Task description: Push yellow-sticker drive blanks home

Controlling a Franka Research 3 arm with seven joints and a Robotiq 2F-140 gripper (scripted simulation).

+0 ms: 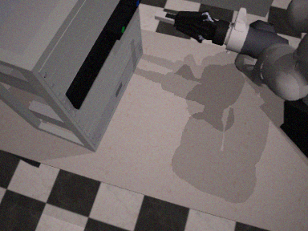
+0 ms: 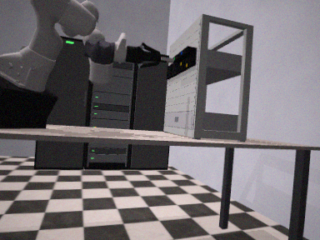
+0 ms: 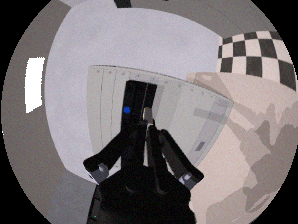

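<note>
The grey rack (image 1: pixel 68 60) stands on the table with the black storage chassis (image 1: pixel 100 52) across its upper front. On the chassis front a green sticker (image 1: pixel 123 29) and a blue sticker (image 1: pixel 137 3) show from above. From the side the chassis (image 2: pixel 182 60) shows a blue sticker (image 2: pixel 182 53) and small yellow stickers (image 2: pixel 181 63) below it. My gripper (image 1: pixel 162 17) (image 2: pixel 166 59) is shut and empty. It points at the chassis front from a short gap away, level with the chassis. In the wrist view the shut fingers (image 3: pixel 148 119) sit in front of the chassis (image 3: pixel 140 106), next to the blue sticker (image 3: pixel 127 110).
The rack stands near the table's far edge, with an open frame at its back (image 2: pixel 225 79). Dark server cabinets (image 2: pixel 112 104) stand behind the table. The arm's body (image 1: pixel 281 68) is at the table's right side.
</note>
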